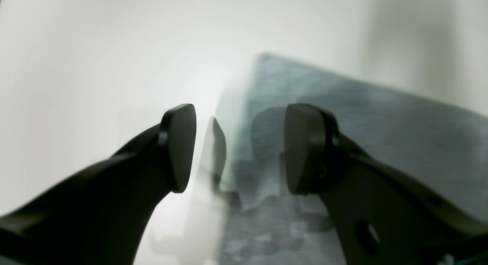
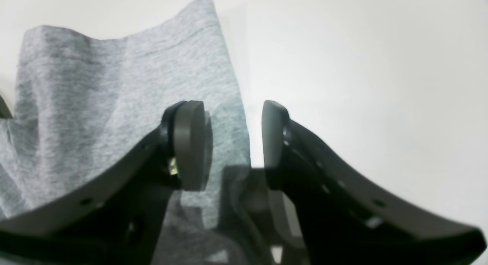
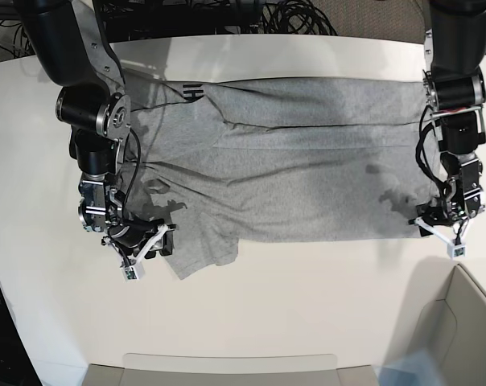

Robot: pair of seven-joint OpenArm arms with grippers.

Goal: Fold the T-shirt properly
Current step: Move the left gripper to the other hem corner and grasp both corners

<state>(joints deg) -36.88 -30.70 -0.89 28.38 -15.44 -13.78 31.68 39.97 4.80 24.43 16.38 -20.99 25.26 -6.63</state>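
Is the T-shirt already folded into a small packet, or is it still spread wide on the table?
Still spread wide. The T-shirt stretches across most of the table, wrinkled, with one sleeve sticking out toward the front.

The T-shirt (image 3: 291, 161) lies spread on the worktop (image 3: 307, 314) between my two hands. My right hand (image 3: 150, 245) sits at the sleeve's edge, cloth under one finger; my left hand (image 3: 440, 227) sits at the opposite corner, the cloth's edge between its fingers.

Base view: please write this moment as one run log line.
heather-grey cotton T-shirt: spread flat | left gripper: open, at corner | right gripper: open, at sleeve
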